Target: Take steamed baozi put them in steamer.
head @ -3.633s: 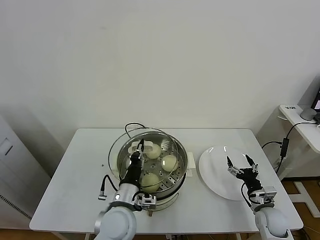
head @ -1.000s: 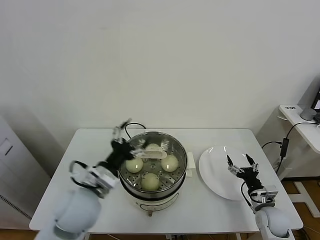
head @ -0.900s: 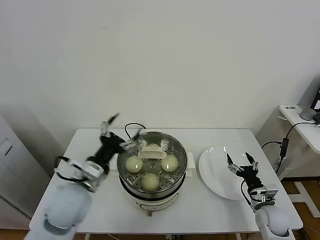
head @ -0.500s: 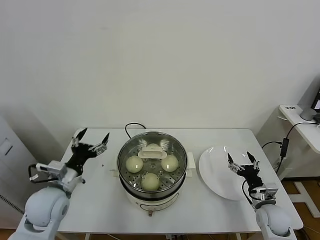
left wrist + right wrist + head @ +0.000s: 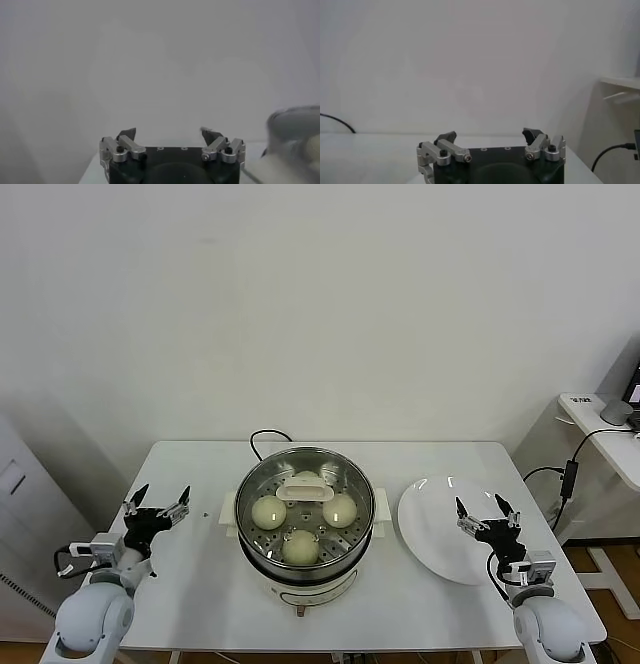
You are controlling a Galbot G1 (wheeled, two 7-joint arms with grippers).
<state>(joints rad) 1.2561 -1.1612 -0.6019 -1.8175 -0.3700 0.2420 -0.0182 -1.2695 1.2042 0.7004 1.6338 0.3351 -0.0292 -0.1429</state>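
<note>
The white counter [image 5: 430, 594] fills the lower half of the head view, its near edge just above the bottom of the frame and partly hidden behind both arms. At its middle stands the steamer [image 5: 305, 579], a shiny steel pot on a white base with side handles; its black cord [image 5: 262, 436] curls out behind and the far end drops out of sight behind the pot. The round glass lid [image 5: 250, 474] sits on the pot, its cream handle [image 5: 303, 490] lying across the top. Through the glass show the steamed baozi [image 5: 268, 511]: three pale buns in plain sight on the perforated tray, and a fourth mostly hidden behind the lid handle. To the right, apart from the steamer, lies a flat white plate [image 5: 430, 524], its near right part covered by the right tool.

The left tool [image 5: 156, 509] hovers over the left end of the counter, well apart from the steamer, fingers spread and released, holding nothing. In the left wrist view the left tool [image 5: 169, 133] faces a bare wall, with only a blurred sliver of the steamer [image 5: 295, 125] at the edge. The right tool [image 5: 484, 519] hangs over the plate, likewise released and empty; its wrist view shows the right tool [image 5: 490, 135] spread wide before a wall.
</note>
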